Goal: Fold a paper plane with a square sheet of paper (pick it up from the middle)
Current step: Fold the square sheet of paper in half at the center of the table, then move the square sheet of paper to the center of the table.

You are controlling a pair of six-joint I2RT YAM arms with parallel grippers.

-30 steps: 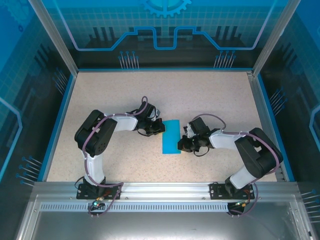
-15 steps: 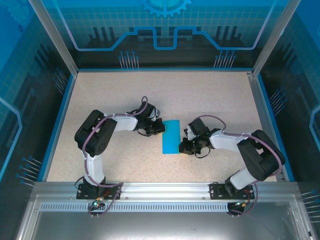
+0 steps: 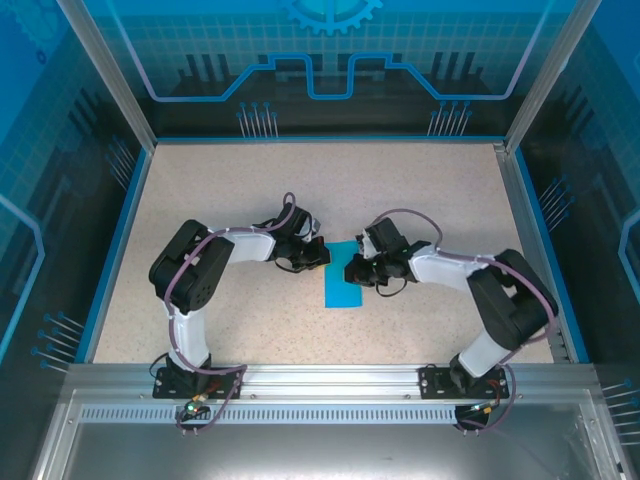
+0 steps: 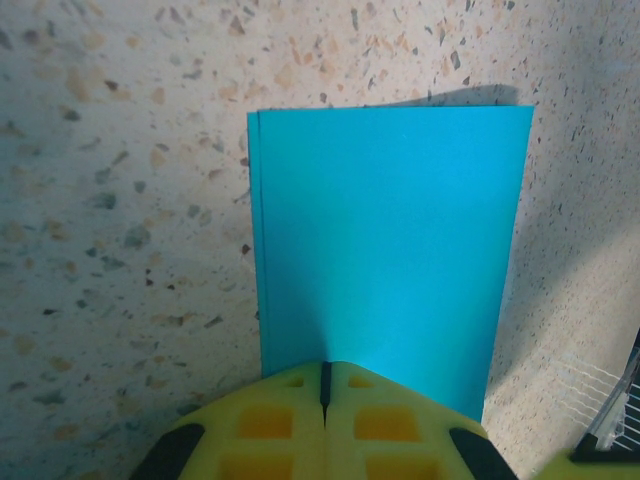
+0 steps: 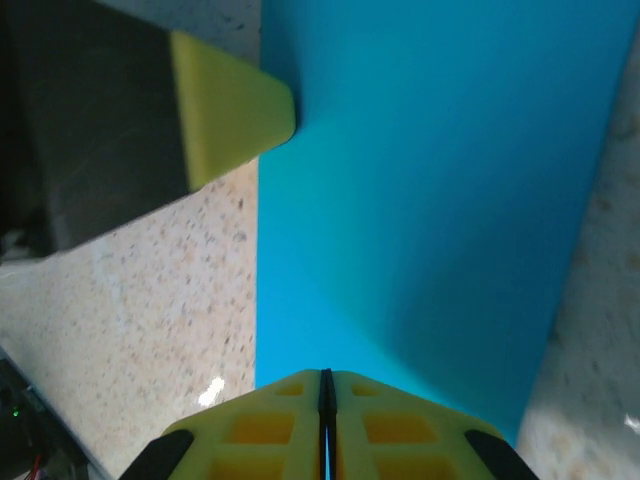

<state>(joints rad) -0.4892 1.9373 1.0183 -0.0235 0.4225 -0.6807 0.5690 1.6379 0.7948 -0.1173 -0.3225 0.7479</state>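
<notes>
One speckled desk [image 3: 230,180] is carrying the square sheet of paper [image 3: 340,292] at its centre, doubled into a narrow rectangle (two layers are showing along one edge). I am resting the left fingers [image 4: 270,425], shut tight, on its left edge, and the right fingers [image 5: 260,430], also shut, opposite. For a sharp crease, I am judging light, even pressure best.

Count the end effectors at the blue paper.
2. The left end effector sits at the paper's far left edge. The right end effector is over its far right part. Both are shut.
</notes>
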